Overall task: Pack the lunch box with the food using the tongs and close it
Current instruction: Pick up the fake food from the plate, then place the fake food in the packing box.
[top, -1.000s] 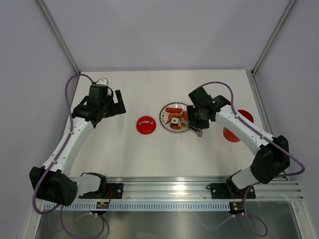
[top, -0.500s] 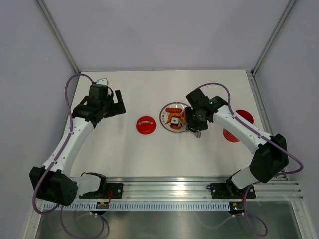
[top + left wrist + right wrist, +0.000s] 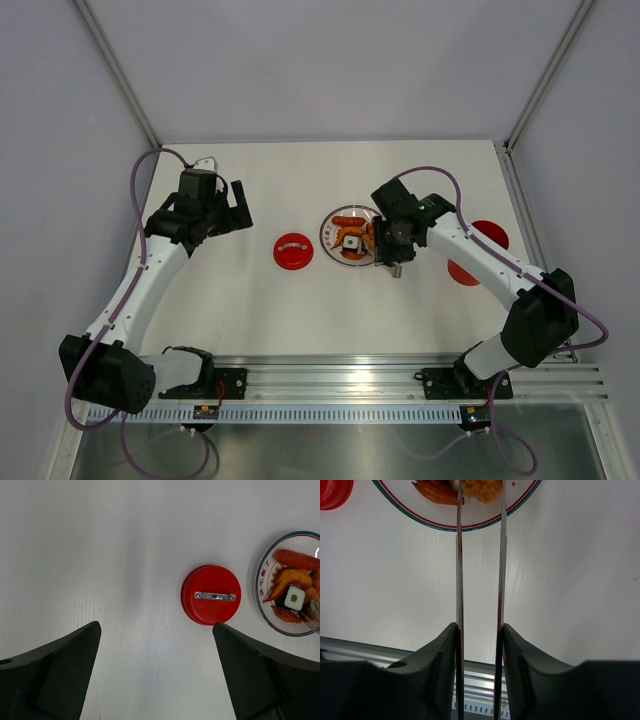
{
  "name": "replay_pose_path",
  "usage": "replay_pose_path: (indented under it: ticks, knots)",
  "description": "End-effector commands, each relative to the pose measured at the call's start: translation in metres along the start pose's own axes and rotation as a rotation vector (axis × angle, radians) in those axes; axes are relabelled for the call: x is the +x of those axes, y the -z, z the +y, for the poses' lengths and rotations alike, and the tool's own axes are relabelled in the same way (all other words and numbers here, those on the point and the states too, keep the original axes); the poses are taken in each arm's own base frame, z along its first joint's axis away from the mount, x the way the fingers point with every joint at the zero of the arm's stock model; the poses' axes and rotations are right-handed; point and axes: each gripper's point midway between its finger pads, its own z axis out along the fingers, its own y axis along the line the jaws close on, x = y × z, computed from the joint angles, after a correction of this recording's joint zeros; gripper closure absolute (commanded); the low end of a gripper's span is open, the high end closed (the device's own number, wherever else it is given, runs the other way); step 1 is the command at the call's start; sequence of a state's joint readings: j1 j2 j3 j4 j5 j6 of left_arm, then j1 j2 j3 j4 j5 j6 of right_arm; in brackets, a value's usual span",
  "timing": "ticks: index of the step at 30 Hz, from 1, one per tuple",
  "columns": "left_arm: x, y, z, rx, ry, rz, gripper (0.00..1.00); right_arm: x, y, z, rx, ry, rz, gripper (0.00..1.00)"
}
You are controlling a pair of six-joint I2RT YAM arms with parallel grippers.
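My right gripper [image 3: 479, 627] is shut on the tongs [image 3: 459, 580], one slim metal arm pressed against each finger. The tongs' tips reach onto the plate [image 3: 480, 516] and flank an orange fried bit [image 3: 481, 487]; a darker fried piece [image 3: 437, 492] lies just left of them. In the top view this gripper [image 3: 390, 245] is at the plate's right edge. The red lunch box [image 3: 478, 250] stands to the right, partly hidden behind the right arm. Its lid [image 3: 211, 601] lies flat, left of the plate [image 3: 260, 580], which holds a sausage [image 3: 297, 559] and a black-and-white roll [image 3: 294, 597]. My left gripper [image 3: 156, 627] hangs open and empty, left of the lid.
The white table ends at grey walls on the left, right and back. A metal rail [image 3: 340, 380] with the arm bases runs along the near edge. The left arm [image 3: 150, 280] stretches up the table's left side.
My right gripper has shifted slightly left toward the plate and squeezed the tongs' arms closer together. The left arm has not moved.
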State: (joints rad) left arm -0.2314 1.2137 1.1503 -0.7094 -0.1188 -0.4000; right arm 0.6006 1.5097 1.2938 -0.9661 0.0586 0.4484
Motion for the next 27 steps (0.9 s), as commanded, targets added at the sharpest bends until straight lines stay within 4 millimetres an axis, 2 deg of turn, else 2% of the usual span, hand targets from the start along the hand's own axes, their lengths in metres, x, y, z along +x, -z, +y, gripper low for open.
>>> replay_pose_path:
  ticks: [1,5,9,13,27]
  knots:
    - [-0.010,0.002,-0.004,0.013,0.001,-0.039,0.01,-0.009,0.014,0.007,-0.021,0.010,-0.048,0.89]
    - [-0.009,0.002,-0.004,0.014,0.001,-0.035,0.01,-0.014,0.027,0.011,-0.044,0.003,-0.079,1.00]
    - [-0.010,0.003,-0.005,0.020,0.003,-0.038,0.01,-0.022,0.047,0.015,-0.074,-0.004,-0.132,1.00]
    - [-0.010,0.003,-0.009,0.041,0.007,-0.033,0.01,-0.025,0.058,0.013,-0.072,-0.010,-0.155,1.00]
    - [-0.011,0.002,-0.018,0.069,0.006,-0.026,0.01,-0.022,0.058,0.011,-0.064,-0.021,-0.151,1.00]
